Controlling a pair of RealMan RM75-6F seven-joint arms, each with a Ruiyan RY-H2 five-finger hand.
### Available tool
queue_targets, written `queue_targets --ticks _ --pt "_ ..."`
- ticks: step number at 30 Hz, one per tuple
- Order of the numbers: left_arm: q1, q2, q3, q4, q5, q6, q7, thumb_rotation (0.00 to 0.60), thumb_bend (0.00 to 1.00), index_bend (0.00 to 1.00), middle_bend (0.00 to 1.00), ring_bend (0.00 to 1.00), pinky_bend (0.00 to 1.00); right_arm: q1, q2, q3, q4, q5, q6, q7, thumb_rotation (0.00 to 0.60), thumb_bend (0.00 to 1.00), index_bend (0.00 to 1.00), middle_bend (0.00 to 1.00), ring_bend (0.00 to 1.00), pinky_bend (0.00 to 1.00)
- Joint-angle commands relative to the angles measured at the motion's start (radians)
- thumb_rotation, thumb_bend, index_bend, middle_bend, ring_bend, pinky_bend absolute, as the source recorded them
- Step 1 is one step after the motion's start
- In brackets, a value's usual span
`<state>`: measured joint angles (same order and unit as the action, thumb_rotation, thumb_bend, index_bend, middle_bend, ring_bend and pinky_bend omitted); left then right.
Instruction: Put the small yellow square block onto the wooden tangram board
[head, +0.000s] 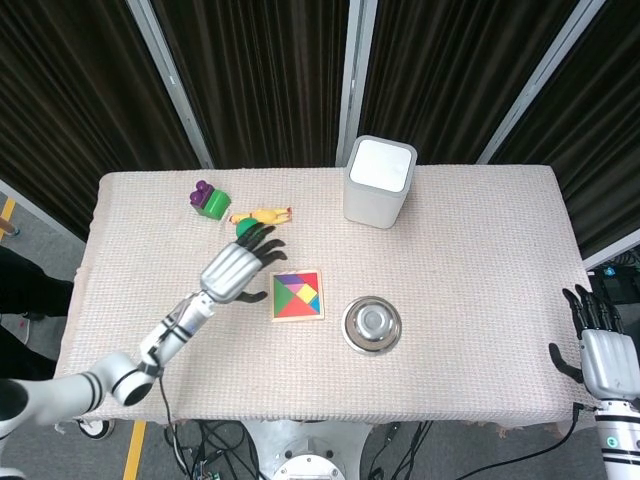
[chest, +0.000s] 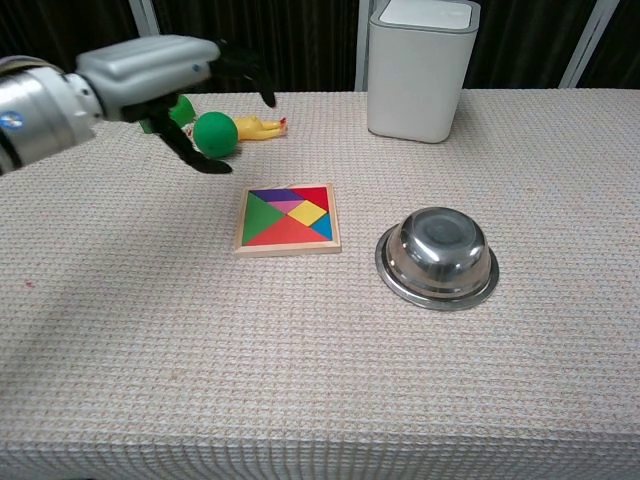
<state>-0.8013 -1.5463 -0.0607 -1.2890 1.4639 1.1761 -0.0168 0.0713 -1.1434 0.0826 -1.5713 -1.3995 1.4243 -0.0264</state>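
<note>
The wooden tangram board (head: 298, 295) (chest: 288, 219) lies near the table's middle, filled with coloured pieces. The small yellow square block (chest: 309, 212) (head: 308, 296) sits in the board among them. My left hand (head: 237, 267) (chest: 165, 72) hovers above the table to the left of the board, fingers spread and holding nothing. My right hand (head: 603, 353) hangs off the table's right edge in the head view, fingers apart and empty.
A steel bowl (head: 372, 324) (chest: 437, 257) stands just right of the board. A white box (head: 379, 181) (chest: 420, 66) is at the back. A green ball (chest: 212, 132), a yellow toy (head: 266, 215) and a purple-green block (head: 209, 199) lie at the back left.
</note>
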Motion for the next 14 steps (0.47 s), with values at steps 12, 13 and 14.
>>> queue_targets --ticks 12,13,14 --pt "0.537 0.253 0.172 -0.226 -0.065 0.448 0.098 0.600 0.13 0.21 0.17 0.00 0.06 0.000 -0.012 -0.010 -0.014 -0.037 0.018 -0.029 0.600 0.27 0.00 0.00 0.00 0.08" --pt "0.557 0.252 0.174 -0.214 -0.062 0.459 0.078 0.600 0.13 0.21 0.17 0.00 0.06 0.001 -0.013 -0.010 -0.017 -0.040 0.020 -0.035 0.600 0.27 0.00 0.00 0.00 0.08" --pt "0.570 0.251 0.174 -0.205 -0.059 0.466 0.064 0.600 0.13 0.21 0.17 0.00 0.06 0.001 -0.013 -0.010 -0.021 -0.042 0.021 -0.038 0.600 0.27 0.00 0.00 0.00 0.08"
